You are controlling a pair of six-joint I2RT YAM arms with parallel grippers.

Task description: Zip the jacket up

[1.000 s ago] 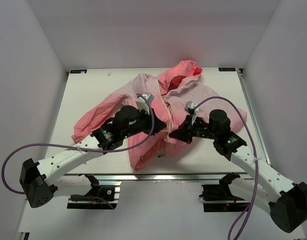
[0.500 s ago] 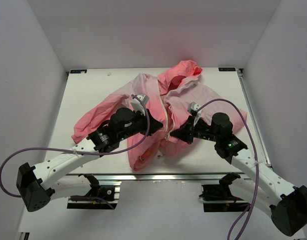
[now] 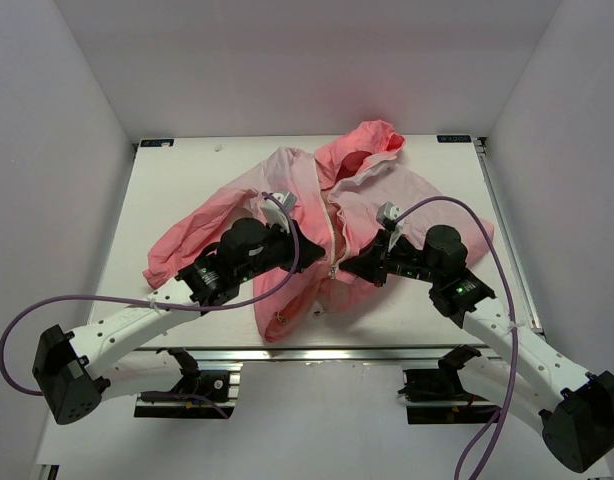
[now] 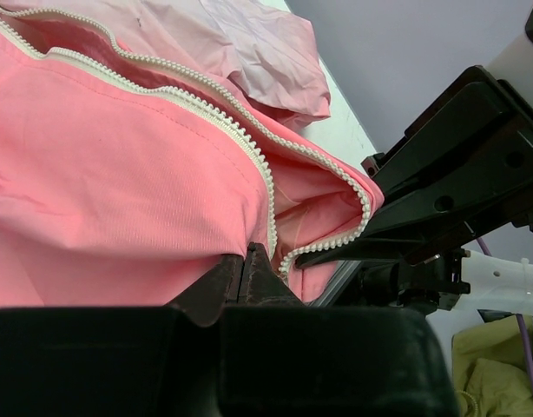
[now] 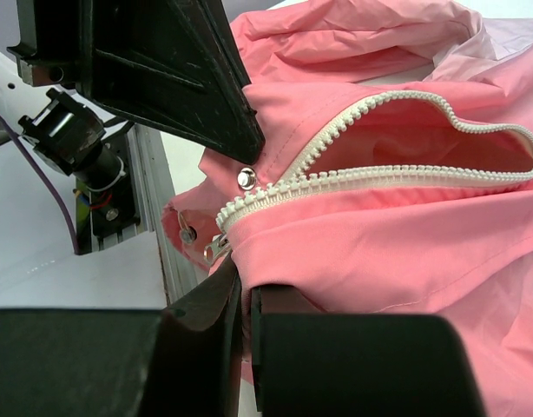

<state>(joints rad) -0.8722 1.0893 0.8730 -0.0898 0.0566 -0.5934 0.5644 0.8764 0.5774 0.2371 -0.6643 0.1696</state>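
The pink jacket [image 3: 387, 190] lies front up on the table, hood at the back, its white zipper [image 3: 334, 228] running down the middle. My left gripper [image 3: 320, 252] is shut on the left front panel near the hem. In the left wrist view its jaws [image 4: 249, 258] pinch coral fabric [image 4: 119, 174] right beside the zipper teeth [image 4: 249, 148]. My right gripper [image 3: 349, 268] is shut on the right panel, facing the left one. In the right wrist view its jaws [image 5: 246, 282] clamp fabric just under the teeth [image 5: 379, 178], with the metal slider [image 5: 216, 249] hanging at the lower end.
The hem sits close to the table's near edge and its metal rail [image 3: 317, 352]. A sleeve [image 3: 187, 240] trails out to the left over the white table [image 3: 177, 180]. Purple cables [image 3: 287, 270] loop over both arms. A snap button [image 5: 246, 178] shows by the slider.
The left arm has drawn back a little toward the near left and the right arm has shifted slightly. The zipper line between them looks straighter. Both grips hold.
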